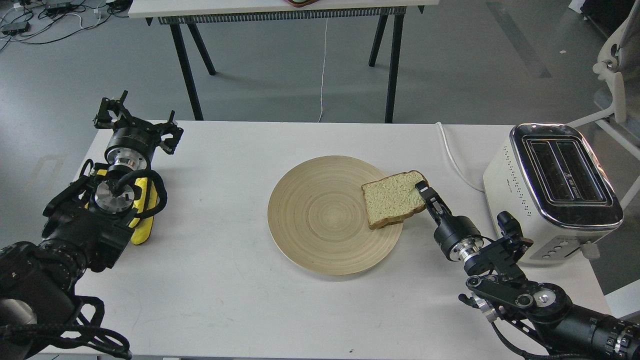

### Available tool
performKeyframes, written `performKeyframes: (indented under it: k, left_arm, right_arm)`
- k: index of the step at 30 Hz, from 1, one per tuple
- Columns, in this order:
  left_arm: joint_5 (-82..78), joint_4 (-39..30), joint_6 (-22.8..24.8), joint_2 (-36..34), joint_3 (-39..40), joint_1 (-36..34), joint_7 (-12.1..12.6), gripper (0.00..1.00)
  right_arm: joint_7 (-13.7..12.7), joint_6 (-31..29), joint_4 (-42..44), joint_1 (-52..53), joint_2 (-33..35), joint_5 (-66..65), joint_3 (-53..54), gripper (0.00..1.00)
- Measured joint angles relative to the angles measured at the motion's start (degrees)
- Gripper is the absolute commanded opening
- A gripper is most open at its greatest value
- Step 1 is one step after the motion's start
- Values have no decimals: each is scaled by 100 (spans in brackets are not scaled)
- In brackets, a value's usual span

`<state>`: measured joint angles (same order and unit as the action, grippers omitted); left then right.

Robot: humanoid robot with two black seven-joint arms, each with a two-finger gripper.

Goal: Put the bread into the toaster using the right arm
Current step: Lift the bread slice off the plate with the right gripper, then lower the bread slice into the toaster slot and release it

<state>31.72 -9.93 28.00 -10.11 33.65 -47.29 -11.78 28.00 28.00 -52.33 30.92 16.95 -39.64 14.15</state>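
Head view: bread point(392, 199) lies flat, crust top toward toaster point(550, 192).

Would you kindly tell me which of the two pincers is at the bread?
The right pincer, its tip lying on the bread's right edge at the plate's rim. The left pincer hovers far off, at the table's left end.

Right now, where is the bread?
The bread sits right of centre in the head view, on the right edge of the wooden plate, with the right gripper at its right edge.

Glossy chrome tops the toaster point(565, 172); the plate point(320, 225) looks matt wood.
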Motion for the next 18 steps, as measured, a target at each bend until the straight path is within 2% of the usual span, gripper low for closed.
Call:
performKeyframes:
  k: [5, 10, 18]
  left_arm:
    - [0, 0, 0, 0, -1, 0, 0, 100]
    - [-1, 0, 0, 0, -1, 0, 0, 100]
    - [0, 0, 0, 0, -3, 0, -2, 100]
  right_arm:
    - [0, 0, -1108, 43, 936, 1, 1027, 1]
    - [0, 0, -2073, 41, 2468, 5, 1634, 1]
    - [1, 0, -2434, -96, 4820, -52, 1500, 1]
